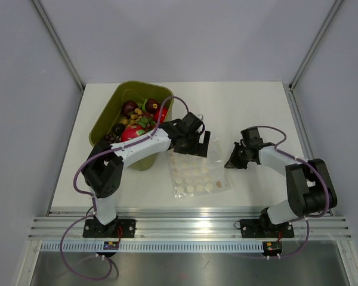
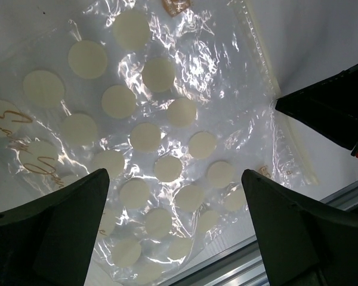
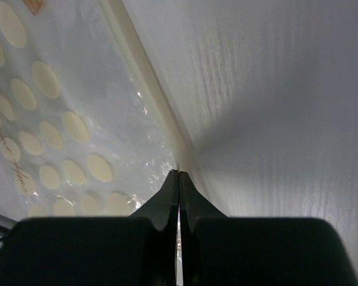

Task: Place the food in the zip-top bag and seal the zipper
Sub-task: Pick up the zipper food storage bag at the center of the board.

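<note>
The zip-top bag (image 1: 198, 174) lies flat on the white table, clear and crinkly with pale round dots, and nothing shows inside it. My left gripper (image 1: 191, 148) hovers over its far end, open, its fingers wide apart above the dotted film (image 2: 161, 119) in the left wrist view (image 2: 174, 176). My right gripper (image 1: 229, 161) is at the bag's right edge, shut (image 3: 179, 173) on the zipper (image 3: 146, 89) strip, with film between the fingers. The zipper (image 2: 259, 65) runs along that edge. The food (image 1: 137, 122), red, purple and yellow toy pieces, sits in the olive-green tub (image 1: 104, 125).
The tub stands at the left, touching the left arm's forearm (image 1: 144, 145). The aluminium rail (image 1: 185, 210) runs along the table's near edge just below the bag. My right gripper's dark body (image 2: 334, 113) shows at the right of the left wrist view.
</note>
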